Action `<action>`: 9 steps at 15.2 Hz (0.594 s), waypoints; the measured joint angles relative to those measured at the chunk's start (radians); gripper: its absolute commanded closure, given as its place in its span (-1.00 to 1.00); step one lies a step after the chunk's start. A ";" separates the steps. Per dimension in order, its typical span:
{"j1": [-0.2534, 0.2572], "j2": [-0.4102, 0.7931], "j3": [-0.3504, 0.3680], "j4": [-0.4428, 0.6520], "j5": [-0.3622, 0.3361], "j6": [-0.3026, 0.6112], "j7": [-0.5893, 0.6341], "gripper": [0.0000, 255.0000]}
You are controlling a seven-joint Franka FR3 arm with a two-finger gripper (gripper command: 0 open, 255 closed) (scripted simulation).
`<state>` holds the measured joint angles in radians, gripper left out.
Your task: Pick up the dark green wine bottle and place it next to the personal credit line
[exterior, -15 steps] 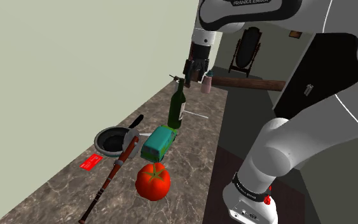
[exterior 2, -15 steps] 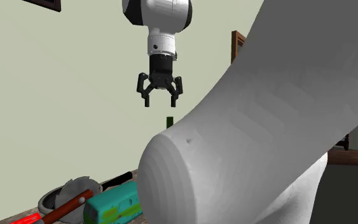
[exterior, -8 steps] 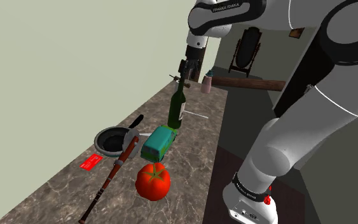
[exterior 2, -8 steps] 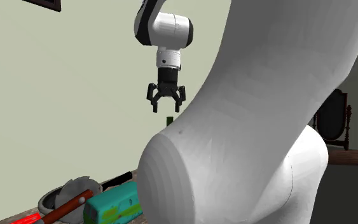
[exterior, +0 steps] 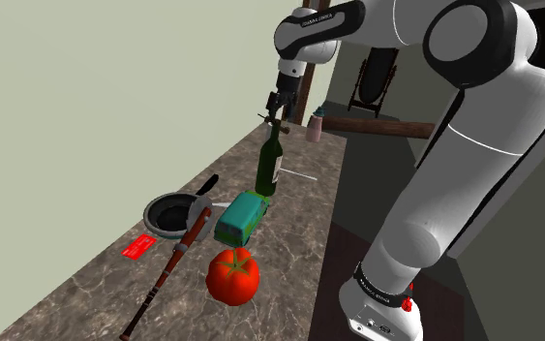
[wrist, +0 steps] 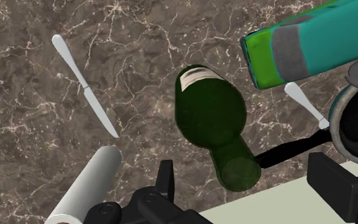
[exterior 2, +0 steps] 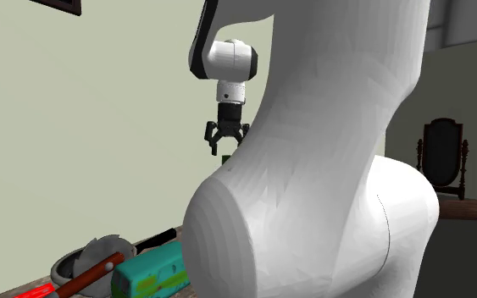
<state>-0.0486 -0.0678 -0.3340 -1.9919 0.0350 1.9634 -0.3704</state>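
The dark green wine bottle stands upright on the marble counter, with a white label on its side. My gripper hangs just above the bottle's top, open. From the wrist view I look down on the bottle; its mouth sits between the two spread fingers, apart from both, with the gripper around it. In the second exterior view the gripper stands open above the big white arm link. A small red card lies flat near the wall, past the pan.
A teal toy van lies right beside the bottle, with a red tomato nearer the stand. A dark pan and a long reddish stick lie between van and card. A knife and a white cylinder lie near the bottle.
The arm has swung out, carrying the open gripper toward the shoulder view's left until it hangs over the bottle's top. The bottle and other objects have not moved.
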 measured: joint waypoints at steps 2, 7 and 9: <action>-0.001 0.013 -0.002 -0.011 0.005 0.024 -0.006 -1.00; 0.001 0.030 -0.001 -0.048 0.013 0.077 -0.010 -1.00; 0.000 0.031 -0.001 -0.051 0.013 0.082 -0.011 -1.00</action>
<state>-0.0482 -0.0365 -0.3354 -2.0429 0.0482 2.0449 -0.3811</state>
